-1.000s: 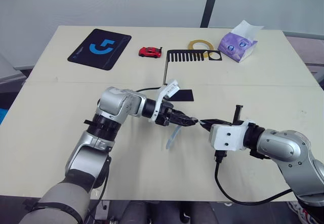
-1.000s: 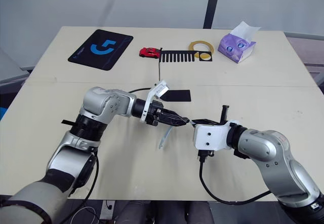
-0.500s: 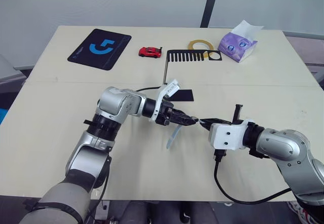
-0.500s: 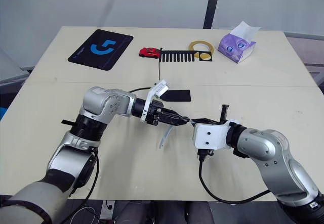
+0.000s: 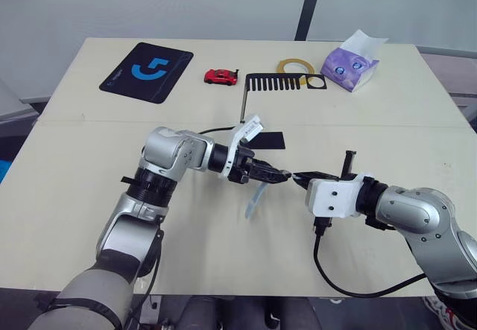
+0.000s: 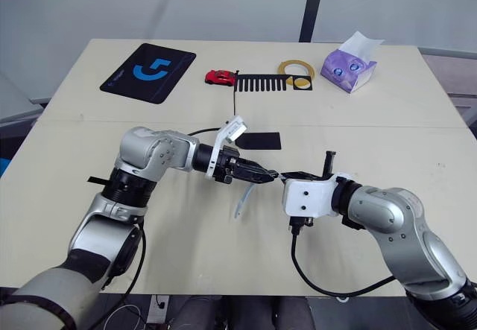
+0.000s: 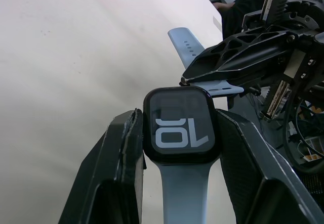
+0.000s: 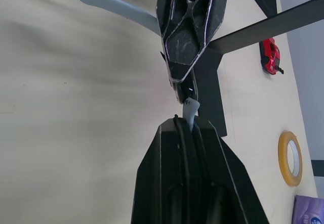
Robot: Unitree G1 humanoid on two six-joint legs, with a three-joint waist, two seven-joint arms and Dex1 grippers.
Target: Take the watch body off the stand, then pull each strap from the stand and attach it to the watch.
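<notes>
Pale wooden table in front of a grey wall, with odds and ends along the far edge: a black mouse pad with a blue logo on the left, a little red toy car, a roll of yellow tape and a purple tissue pack on the right. The black stand sits mid-table, and its comb-like top arm looks bare now.

Progress looks pretty far along to me. The watch body is off the stand, and one pale blue strap is already on it, hanging down from the case toward the table. What's left, as far as I can judge, is getting the second strap seated in the other end of the case.

Left gripper is near the middle of the table, just in front of the stand's base, with its two fingers clamped on the sides of the watch body, screen facing the wrist camera. Right gripper comes in from the right, fingers pressed together on the second strap, its free end right up against the case's far edge. Can't tell whether it has actually clicked in or is just touching.
</notes>
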